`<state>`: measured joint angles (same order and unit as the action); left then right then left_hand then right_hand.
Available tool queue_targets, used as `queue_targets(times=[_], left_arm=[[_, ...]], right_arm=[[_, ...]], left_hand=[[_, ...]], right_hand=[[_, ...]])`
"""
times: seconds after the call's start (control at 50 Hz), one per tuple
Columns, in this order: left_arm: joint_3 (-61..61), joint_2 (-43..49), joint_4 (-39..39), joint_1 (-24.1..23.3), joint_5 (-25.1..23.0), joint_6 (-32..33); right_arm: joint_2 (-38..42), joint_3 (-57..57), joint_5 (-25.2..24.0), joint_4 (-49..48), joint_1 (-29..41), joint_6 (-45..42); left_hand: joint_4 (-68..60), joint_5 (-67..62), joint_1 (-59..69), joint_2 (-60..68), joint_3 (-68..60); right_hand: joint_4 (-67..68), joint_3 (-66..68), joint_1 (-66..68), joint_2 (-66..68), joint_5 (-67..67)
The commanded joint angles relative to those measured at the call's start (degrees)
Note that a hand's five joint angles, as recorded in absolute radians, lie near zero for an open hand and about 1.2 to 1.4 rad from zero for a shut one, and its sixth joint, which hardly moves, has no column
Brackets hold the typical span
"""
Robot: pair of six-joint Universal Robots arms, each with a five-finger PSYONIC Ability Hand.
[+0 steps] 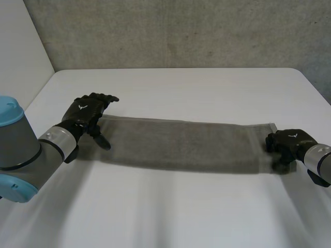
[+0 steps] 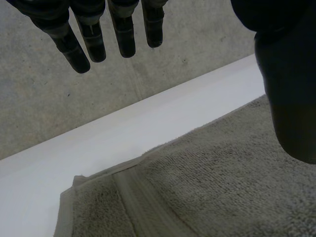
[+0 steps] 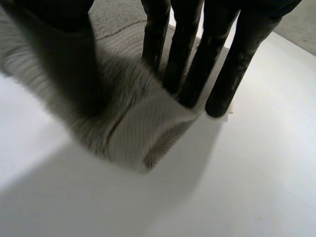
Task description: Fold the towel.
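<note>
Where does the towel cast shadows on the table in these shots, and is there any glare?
Head view: a dark band on the table along the near edge of the towel, no glare. Right wrist view: a broad shadow spreads beneath the towel end pinched by the right hand. Left wrist view: towel evenly lit under the open left hand, no shadow beside it.

Soft even light, dark shadow (image 1: 181,166) beneath towel (image 1: 186,139)
</note>
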<state>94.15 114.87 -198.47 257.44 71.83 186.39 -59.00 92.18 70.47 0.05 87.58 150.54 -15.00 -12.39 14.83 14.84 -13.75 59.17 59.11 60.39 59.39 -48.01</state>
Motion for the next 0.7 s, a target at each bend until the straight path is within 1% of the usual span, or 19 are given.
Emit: queue_targets(times=[0.02, 0.06, 0.08, 0.12, 0.16, 0.18, 0.22, 0.3, 0.34, 0.36, 0.42, 0.44, 0.46, 0.5, 0.52, 0.56, 0.58, 0.62, 0.7], left_arm=[[0.07, 0.00, 0.02, -0.10, 0.15, 0.03], [0.06, -0.26, 0.10, -0.01, 0.24, 0.03], [0.07, -0.26, 0.10, -0.01, 0.24, 0.03], [-0.02, -1.22, 0.10, 0.08, 0.33, 0.03], [-0.02, -2.37, 0.19, 0.08, 0.33, 0.03], [-0.02, -2.37, 0.19, 0.08, 0.33, 0.03], [-0.02, -3.60, 0.19, 0.17, 0.41, 0.03], [-0.11, -4.66, 0.19, 0.34, 0.41, 0.03], [-0.37, -5.36, 0.10, 0.52, 0.41, 0.03], [-0.37, -5.36, 0.10, 0.52, 0.41, 0.03], [-1.16, -5.80, 0.19, 0.43, 0.59, -0.06], [-1.17, -5.80, 0.19, 0.43, 0.59, -0.06], [-1.34, -5.97, 0.19, 0.43, 0.59, -0.06], [-1.69, -6.06, 0.10, 0.00, 0.50, -0.14], [-1.69, -6.06, 0.10, -0.01, 0.50, -0.15], [-2.30, -6.50, -0.07, -0.36, 0.76, -0.32], [-2.31, -6.50, -0.07, -0.36, 0.77, -0.32], [-2.57, -6.77, -0.25, -0.71, 1.47, -0.41], [-2.66, -6.85, -0.60, -1.59, 2.08, -0.32]], right_arm=[[-1.12, -1.82, 6.43, -1.19, -1.89, -1.65], [-4.26, -3.13, 10.63, -2.77, -3.81, -4.01], [-4.28, -3.14, 10.65, -2.78, -3.82, -4.03], [-6.47, -4.63, 12.58, -2.52, -6.01, -9.71], [-7.09, -5.95, 13.29, -2.34, -8.12, -18.40], [-7.09, -5.96, 13.29, -2.34, -8.13, -18.44], [-7.09, -7.00, 14.25, -2.25, -8.31, -24.83], [-6.92, -9.73, 16.45, -2.07, -7.34, -26.00], [-6.75, -13.15, 17.15, -2.16, 0.09, -24.60], [-6.74, -13.16, 17.15, -2.16, 0.13, -24.59], [-6.57, -18.77, 17.24, -2.77, 11.53, -21.09], [-6.57, -18.79, 17.24, -2.78, 11.56, -21.08], [-6.31, -20.27, 17.07, -3.12, 15.30, -20.03], [-4.12, -22.29, 16.63, -5.84, 23.73, -18.80], [-4.11, -22.30, 16.63, -5.85, 23.77, -18.79], [-0.61, -23.27, 15.32, -10.40, 32.43, -19.41], [-0.59, -23.27, 15.31, -10.42, 32.47, -19.41], [2.99, -23.44, 13.47, -12.96, 38.60, -20.72], [7.23, -23.18, 10.56, -13.15, 42.76, -22.84]], left_hand=[[5.00, 12.39, -4.83, -4.84, 3.75], [5.00, 12.39, -4.83, -4.84, 3.75], [5.00, 12.39, -4.83, -4.84, 3.75], [5.00, 12.39, -4.83, -4.84, 3.75], [5.00, 12.39, -4.83, -4.84, 3.75], [5.00, 12.39, -4.83, -4.84, 3.75], [5.00, 12.39, -4.83, -4.84, 3.75], [5.00, 12.39, -4.83, -4.84, 3.75], [5.00, 12.39, -4.83, -4.84, 3.75], [5.00, 12.39, -4.83, -4.84, 3.75], [5.00, 12.39, -4.83, -4.84, 3.75], [5.00, 12.39, -4.83, -4.84, 3.75], [5.00, 12.39, -4.83, -4.84, 3.75], [5.00, 12.39, -4.83, -4.84, 3.75], [5.00, 12.39, -4.83, -4.84, 3.75], [5.00, 12.39, -4.83, -4.84, 3.75], [5.00, 12.39, -4.83, -4.84, 3.75], [5.00, 12.39, -4.83, -4.84, 3.75], [5.00, 12.39, -4.83, -4.84, 3.75]], right_hand=[[20.83, 20.89, 19.61, 20.61, -21.99], [20.83, 20.89, 19.61, 20.61, -21.99], [20.83, 20.89, 19.61, 20.61, -21.99], [20.83, 20.89, 19.61, 20.61, -21.99], [20.83, 20.89, 19.61, 20.61, -21.99], [20.83, 20.89, 19.61, 20.61, -21.99], [20.83, 20.89, 19.61, 20.61, -21.99], [20.83, 20.89, 19.61, 20.61, -21.99], [20.83, 20.89, 19.61, 20.61, -21.99], [20.83, 20.89, 19.61, 20.61, -21.99], [20.83, 20.89, 19.61, 20.61, -21.99], [20.83, 20.89, 19.61, 20.61, -21.99], [20.83, 20.89, 19.61, 20.61, -21.99], [20.83, 20.89, 19.61, 20.61, -21.99], [20.83, 20.89, 19.61, 20.61, -21.99], [20.83, 20.89, 19.61, 20.61, -21.99], [20.83, 20.89, 19.61, 20.61, -21.99], [20.83, 20.89, 19.61, 20.61, -21.99], [20.83, 20.89, 19.61, 20.61, -21.99]])
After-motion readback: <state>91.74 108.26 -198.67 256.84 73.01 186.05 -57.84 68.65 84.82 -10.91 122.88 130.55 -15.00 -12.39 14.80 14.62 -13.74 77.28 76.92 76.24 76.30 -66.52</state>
